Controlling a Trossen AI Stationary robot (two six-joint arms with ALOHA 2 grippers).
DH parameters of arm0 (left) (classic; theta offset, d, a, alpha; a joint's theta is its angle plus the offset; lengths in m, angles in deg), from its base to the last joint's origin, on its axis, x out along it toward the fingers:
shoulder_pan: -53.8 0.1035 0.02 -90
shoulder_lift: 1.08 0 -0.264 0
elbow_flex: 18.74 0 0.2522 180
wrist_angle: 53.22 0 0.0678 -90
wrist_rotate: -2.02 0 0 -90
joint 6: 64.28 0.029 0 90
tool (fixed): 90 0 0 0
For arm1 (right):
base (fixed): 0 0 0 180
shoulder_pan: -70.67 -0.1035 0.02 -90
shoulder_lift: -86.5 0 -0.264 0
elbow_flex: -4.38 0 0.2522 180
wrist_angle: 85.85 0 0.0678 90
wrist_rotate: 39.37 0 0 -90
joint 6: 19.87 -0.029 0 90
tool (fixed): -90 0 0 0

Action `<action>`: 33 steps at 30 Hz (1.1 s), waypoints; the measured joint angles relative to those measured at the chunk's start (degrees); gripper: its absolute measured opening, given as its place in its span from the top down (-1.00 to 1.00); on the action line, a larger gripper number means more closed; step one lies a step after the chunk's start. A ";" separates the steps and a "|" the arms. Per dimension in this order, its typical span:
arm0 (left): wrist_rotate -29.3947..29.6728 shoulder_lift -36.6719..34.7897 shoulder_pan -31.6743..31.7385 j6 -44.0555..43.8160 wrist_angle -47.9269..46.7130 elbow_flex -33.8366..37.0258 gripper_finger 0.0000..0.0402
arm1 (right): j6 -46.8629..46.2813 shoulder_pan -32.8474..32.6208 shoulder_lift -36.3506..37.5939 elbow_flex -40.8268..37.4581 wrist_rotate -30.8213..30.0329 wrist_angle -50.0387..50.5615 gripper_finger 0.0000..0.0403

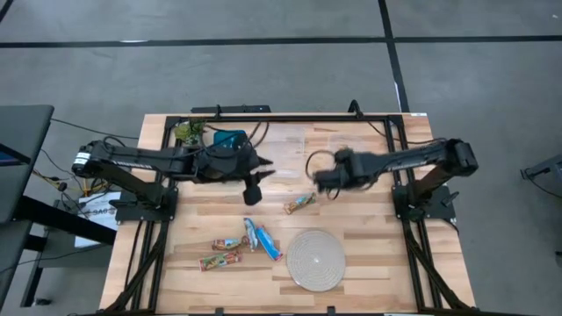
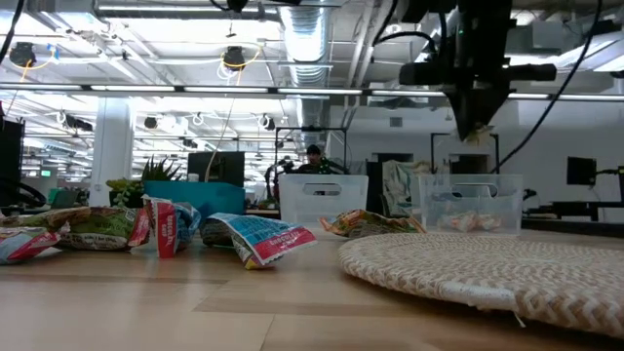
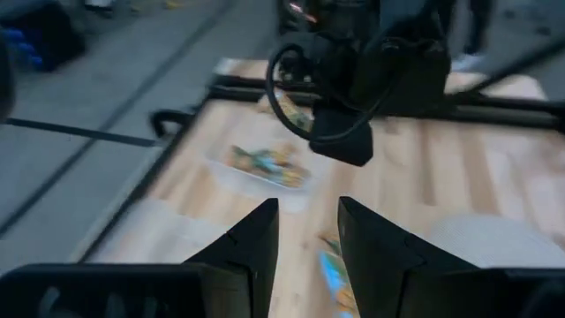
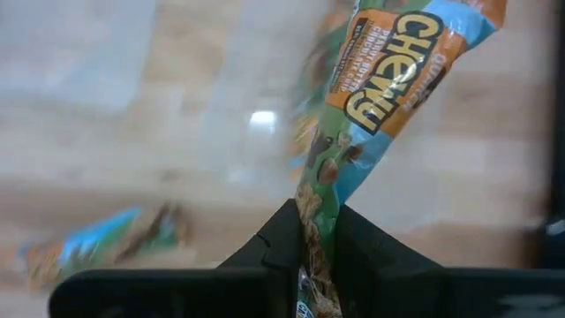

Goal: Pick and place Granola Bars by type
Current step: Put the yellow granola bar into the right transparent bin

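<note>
Wood table [image 1: 369, 272], centre frame: right gripper [image 4: 316, 231] pinching tan bar [image 4: 380, 88] for sorting; left gripper [image 3: 307, 231] narrowly parted, empty.

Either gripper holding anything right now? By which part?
Right gripper pinches a tan-gold and teal foil-wrapped granola bar by one end. Left gripper is open, holding nothing.
</note>
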 joint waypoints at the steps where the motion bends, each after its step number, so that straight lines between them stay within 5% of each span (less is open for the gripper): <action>1: 1.14 -0.02 0.14 -0.01 -0.09 -0.39 0.45 | 1.42 1.70 0.82 -0.17 -0.28 1.07 0.80; 9: 1.57 -0.02 1.45 -3.04 -2.18 -0.89 0.45 | 19.27 14.49 4.28 -0.37 1.23 0.84 0.75; 16: 1.47 -0.02 1.48 -6.84 -4.98 -0.89 0.45 | 28.77 19.18 4.11 -0.37 4.19 -1.90 0.43; 23: -1.32 -0.02 1.50 -7.87 -5.79 -0.89 0.45 | 39.32 18.17 4.18 -0.37 5.73 -8.96 0.05; 33: -1.93 -0.02 1.76 -21.46 -9.13 -0.89 0.45 | 72.72 7.69 4.13 -0.37 26.68 -25.39 -0.08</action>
